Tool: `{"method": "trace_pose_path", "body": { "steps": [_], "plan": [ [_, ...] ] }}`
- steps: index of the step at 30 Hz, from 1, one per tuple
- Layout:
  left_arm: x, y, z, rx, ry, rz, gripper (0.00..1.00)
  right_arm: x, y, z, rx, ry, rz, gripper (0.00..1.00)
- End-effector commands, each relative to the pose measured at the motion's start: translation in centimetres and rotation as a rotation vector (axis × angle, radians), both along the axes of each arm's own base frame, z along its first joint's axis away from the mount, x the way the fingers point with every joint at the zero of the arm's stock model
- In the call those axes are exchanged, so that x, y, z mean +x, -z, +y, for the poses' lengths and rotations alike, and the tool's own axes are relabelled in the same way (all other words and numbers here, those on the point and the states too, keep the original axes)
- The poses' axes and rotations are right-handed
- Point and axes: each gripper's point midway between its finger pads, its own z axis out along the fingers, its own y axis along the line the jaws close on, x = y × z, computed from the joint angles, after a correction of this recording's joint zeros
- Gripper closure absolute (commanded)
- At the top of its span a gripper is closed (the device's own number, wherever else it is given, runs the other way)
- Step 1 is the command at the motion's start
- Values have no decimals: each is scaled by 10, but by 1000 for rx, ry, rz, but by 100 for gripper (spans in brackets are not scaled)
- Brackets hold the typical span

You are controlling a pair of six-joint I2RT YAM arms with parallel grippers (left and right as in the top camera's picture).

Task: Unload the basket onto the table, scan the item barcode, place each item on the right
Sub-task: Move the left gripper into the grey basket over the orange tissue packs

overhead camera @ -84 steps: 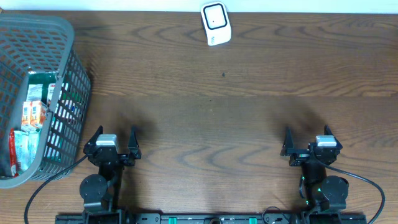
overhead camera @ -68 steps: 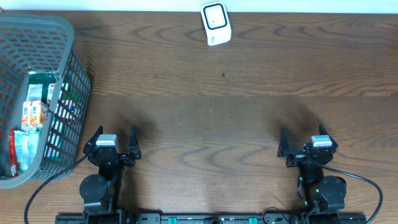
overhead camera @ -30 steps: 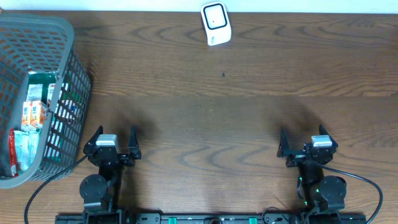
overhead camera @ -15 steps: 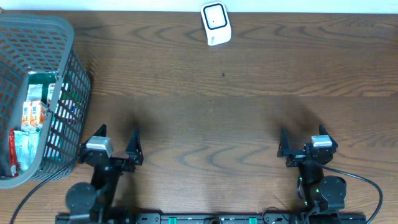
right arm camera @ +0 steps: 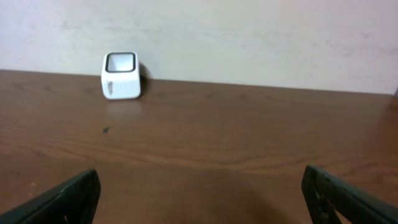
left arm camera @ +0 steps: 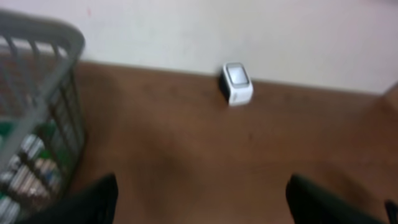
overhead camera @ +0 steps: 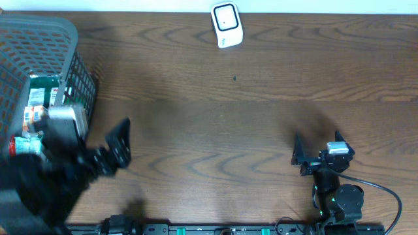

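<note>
Emptily agape: left pincer point(left arm camera: 199, 199), right pincer point(right arm camera: 199, 186).

Legible text: none recorded.
Print on the packages point(overhead camera: 31, 116) in the basket point(overhead camera: 39, 25) is seen only as coloured blur; no marking can be made out on the white scanner point(overhead camera: 226, 25) in any view.

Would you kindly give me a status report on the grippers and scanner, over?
Left gripper open, empty, by the basket. Right gripper open, empty. Items in basket, none picked. Nothing blocking the scanner.
</note>
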Motion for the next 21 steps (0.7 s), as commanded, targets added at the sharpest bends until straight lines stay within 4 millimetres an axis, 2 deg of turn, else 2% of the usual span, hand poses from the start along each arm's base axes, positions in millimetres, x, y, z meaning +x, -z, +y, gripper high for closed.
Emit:
{"method": "trace_pose_path", "body": {
  "steps": [1, 5, 8, 11, 14, 17, 21],
  "plan": [
    [27, -21, 22, 111, -68, 115, 13, 0, 1, 2, -12, -9, 1, 1],
    [51, -23, 36, 145, -112, 311, 13, 0, 1, 2, -12, -9, 1, 1],
    [81, -18, 50, 171, -154, 391, 13, 0, 1, 2, -12, -9, 1, 1],
    [111, -7, 74, 256, -200, 432, 13, 0, 1, 2, -12, -9, 1, 1],
    [125, 13, 96, 346, -230, 511, 13, 0, 1, 2, -12, -9, 1, 1],
    [138, 29, 103, 342, -238, 557, 13, 0, 1, 2, -12, -9, 1, 1],
    [149, 35, 114, 406, -245, 572, 13, 0, 1, 2, -12, -9, 1, 1]
  ]
}}
